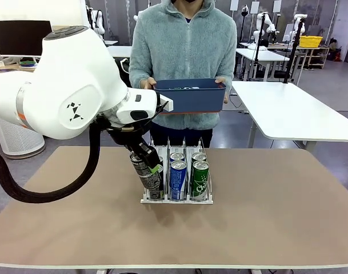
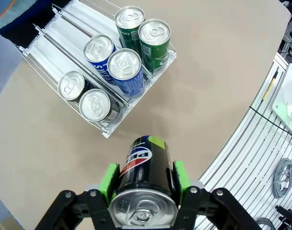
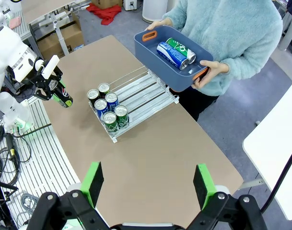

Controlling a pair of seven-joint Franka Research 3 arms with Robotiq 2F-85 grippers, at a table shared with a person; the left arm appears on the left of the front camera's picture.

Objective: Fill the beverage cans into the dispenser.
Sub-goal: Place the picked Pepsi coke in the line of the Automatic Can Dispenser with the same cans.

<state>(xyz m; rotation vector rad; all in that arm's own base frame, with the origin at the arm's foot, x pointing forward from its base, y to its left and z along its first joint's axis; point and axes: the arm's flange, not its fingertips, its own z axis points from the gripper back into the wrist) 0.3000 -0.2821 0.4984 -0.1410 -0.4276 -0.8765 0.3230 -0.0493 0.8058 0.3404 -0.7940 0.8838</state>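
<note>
The dark beverage can point(image 2: 146, 165) in hand sits clamped between the green pads point(image 2: 110, 178) of the left gripper point(image 2: 145, 178), whose jaws are closed firmly on its sides. Its silver top faces the wrist camera and its long axis runs away along the fingers, down toward the table. In the front view it hangs tilted, not upright.

In the left wrist view the dispenser point(image 2: 64, 38) lies at about 11 o'clock from this can, near but apart from it. Its lanes run from the low front lip at 4 o'clock back toward 10 o'clock. All three lanes hold two cans at the lip end: a dark pair point(image 2: 94, 104) in the lane closest to the held can, a blue pair point(image 2: 124, 64) in the middle and a green pair point(image 2: 154, 32) farthest off. The rear of each lane is bare.

I judge that the coming move turns on that offset. The can has to travel toward 11 o'clock, past the two dark cans, and come upright over the bare rear of their lane.

Farther out, the right gripper point(image 3: 148, 184) hangs high over the table, its jaws wide apart and holding nothing, well apart from the dispenser, so the left arm is the nearer one. At the far side a person holds a dark blue tub point(image 3: 150, 52) with a blue can and a green can lying in it
</note>
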